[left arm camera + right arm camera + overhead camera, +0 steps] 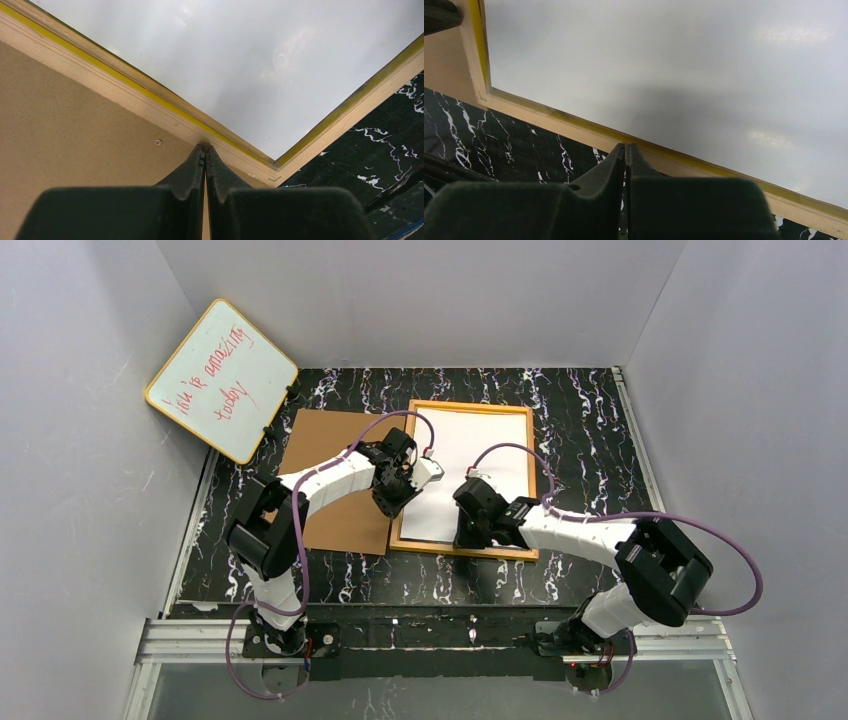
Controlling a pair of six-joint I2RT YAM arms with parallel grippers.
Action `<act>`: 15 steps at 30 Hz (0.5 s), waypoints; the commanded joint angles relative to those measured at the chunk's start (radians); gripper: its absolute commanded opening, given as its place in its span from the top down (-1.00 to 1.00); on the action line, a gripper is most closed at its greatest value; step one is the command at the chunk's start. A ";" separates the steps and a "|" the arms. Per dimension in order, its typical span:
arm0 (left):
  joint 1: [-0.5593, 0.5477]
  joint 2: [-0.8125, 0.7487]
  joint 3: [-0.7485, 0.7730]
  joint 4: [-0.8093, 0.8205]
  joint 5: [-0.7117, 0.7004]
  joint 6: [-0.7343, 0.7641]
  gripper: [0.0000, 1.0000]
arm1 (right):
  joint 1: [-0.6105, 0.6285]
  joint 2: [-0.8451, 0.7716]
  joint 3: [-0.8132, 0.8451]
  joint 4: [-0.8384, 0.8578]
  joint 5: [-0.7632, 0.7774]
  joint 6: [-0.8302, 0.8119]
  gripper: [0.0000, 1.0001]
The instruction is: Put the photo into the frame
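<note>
1. The frame [470, 404] lies back-up on the counter [585, 440], its bare wooden rails on top and a yellow lip showing inside them.
2. The photo [480, 455] lies inside the frame with its plain white back up. It seems to fill the opening and lie flat.
3. The left hand [205, 148] is closed on nothing, with its tips at the frame's left rail near the near-left corner.
4. The right hand [625, 146] is likewise closed and empty, with its tips at the near rail.
5. The photo looks like thin paper, so it is probably light, limp and easy to crease. Lying flat in the recess it offers no edge to pinch, so nudging it with closed tips suits better than gripping.
6. The frame looks stiff but holds glass. It is best handled by a rail, without hard pressure mid-pane.
7. The brown backing board [330, 480] lies just beside the left rail.
</note>
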 commanded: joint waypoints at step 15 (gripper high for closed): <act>-0.014 0.059 -0.083 -0.081 -0.002 0.025 1.00 | -0.073 0.057 -0.056 0.044 0.059 -0.015 0.79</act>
